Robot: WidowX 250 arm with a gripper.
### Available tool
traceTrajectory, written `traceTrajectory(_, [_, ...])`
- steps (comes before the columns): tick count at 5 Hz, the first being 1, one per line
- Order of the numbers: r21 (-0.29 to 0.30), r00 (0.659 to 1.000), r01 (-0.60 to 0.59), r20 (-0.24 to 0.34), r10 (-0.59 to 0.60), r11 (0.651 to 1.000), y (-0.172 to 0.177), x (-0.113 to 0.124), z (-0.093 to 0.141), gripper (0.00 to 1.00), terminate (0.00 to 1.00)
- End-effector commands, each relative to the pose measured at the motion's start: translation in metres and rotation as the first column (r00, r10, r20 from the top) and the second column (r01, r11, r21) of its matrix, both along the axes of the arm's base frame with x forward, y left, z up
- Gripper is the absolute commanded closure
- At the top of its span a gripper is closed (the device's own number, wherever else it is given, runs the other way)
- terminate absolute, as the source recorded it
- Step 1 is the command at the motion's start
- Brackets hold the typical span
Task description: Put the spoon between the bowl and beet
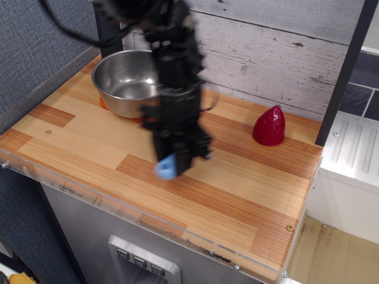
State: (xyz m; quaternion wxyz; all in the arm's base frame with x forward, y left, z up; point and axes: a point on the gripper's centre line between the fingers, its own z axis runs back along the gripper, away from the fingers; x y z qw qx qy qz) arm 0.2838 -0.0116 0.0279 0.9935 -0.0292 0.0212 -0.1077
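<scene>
My black gripper [176, 160] is shut on the spoon [166, 167]; only its light-blue handle shows, hanging below the fingers, and the grey scoop is hidden between them. The gripper holds it close to the wooden table, near the middle, blurred by motion. The shiny steel bowl [121, 81] stands at the back left, behind and left of the gripper. The dark-red beet [269, 125] stands upright at the back right, well to the right of the gripper.
An orange cloth [103, 104] lies under the bowl, only a sliver showing. The wooden table [249, 189] has a clear plastic lip along its front edge. A plank wall runs behind; a dark post [346, 71] stands at the right.
</scene>
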Motion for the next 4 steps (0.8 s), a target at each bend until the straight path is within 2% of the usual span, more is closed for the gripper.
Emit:
traceTrajectory(1, [-0.056,0.991,-0.069,0.115,0.075,0.996,-0.013,0.062,0.016,1.00,0.00])
traceTrajectory(2, [-0.023,0.993,-0.079,0.087,0.081,0.997,-0.004,0.067,0.002,1.00,0.00])
traceTrajectory(4, [0.012,0.987,-0.142,0.083,0.140,0.990,0.021,0.070,-0.006,1.00,0.00])
